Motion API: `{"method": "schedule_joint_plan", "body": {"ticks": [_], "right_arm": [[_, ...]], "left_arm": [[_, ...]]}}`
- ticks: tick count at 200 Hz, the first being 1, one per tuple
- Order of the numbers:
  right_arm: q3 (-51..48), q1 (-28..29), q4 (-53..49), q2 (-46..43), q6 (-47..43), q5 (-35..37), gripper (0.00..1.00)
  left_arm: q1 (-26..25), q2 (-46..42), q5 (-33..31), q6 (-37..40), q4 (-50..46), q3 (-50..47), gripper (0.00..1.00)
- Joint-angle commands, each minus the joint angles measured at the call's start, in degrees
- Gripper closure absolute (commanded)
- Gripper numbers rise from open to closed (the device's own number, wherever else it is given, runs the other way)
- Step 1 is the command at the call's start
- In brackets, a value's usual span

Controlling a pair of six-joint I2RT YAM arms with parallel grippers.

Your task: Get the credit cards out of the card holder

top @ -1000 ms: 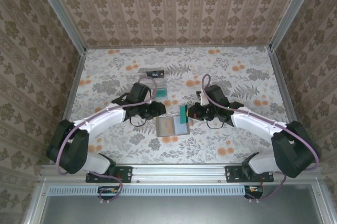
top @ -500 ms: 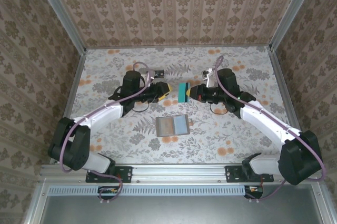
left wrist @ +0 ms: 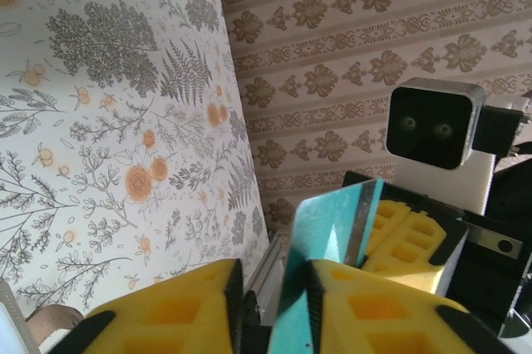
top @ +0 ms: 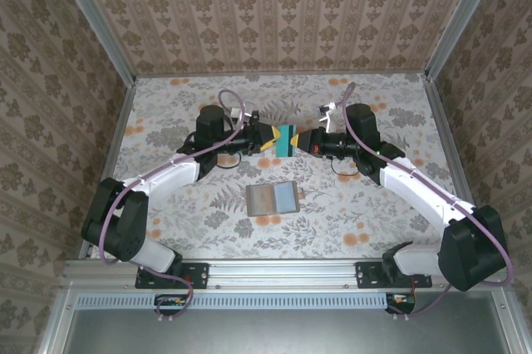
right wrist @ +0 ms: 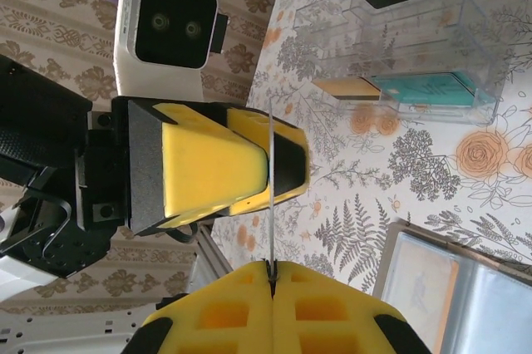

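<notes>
Lying near clear tray [right wrist: 349, 38]: card holder [right wrist: 465, 296]

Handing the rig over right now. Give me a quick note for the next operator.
Right end effector: shut on a teal card, in the air.
Left end effector: open around the same card, gap at one pad.
Card holder: open on the table, untouched.
Done: some cards in the clear tray.
Left: probably finish handoff, tray this card, check the holder's yellowish pocket.

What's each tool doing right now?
Left tool: around the teal credit card; whether it grips cannot be told.
Right tool: closed on the teal credit card.
</notes>
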Motion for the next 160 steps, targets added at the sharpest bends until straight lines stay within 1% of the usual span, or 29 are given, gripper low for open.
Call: {"method": "schedule_joint_plan", "body": {"ticks": [1,32,87,111,118,128,131,146,160], "right_arm": [[1.3,-0.4,2.4,0.8,1.1,-1.6,1.0],[0.6,-0.9,4.2,1.2,2.1,-2.0,1.0],[-0.4,-1.5,6.3,1.6,3.2,-2.7,1.0],[-0.8,-1.8,6.7,1.7,3.4,-2.8,1.0],[-1.0,-1.8,6.7,1.8,3.4,-2.9,0.94],[-1.1,-1.7,6.3,1.8,3.2,-2.7,0.74],[-1.0,-1.8,6.1,1.9,3.1,-2.7,0.7],[-1.5,-1.9,5.3,1.9,2.6,-2.5,0.53],[-1.9,-2.0,3.7,1.4,1.9,-1.5,0.27]], "left_arm": [[-0.5,-0.2,2.3,-0.4,3.4,0.3,0.76],[-0.9,-1.2,2.7,-0.4,3.9,-0.3,0.79],[-1.5,-2.7,2.8,-0.4,3.7,-1.2,0.79],[-1.5,-3.5,2.5,-0.3,3.7,-1.6,0.88],[-1.5,-3.8,2.4,-0.3,3.7,-1.7,0.91],[-1.5,-4.2,2.1,-0.3,3.5,-1.8,0.99],[-1.5,-4.4,2.1,-0.3,3.4,-1.8,1.0],[-1.5,-5.0,1.8,0.7,1.8,-1.4,1.0],[-1.4,-5.5,1.7,2.4,-1.0,-0.8,1.0]]}}
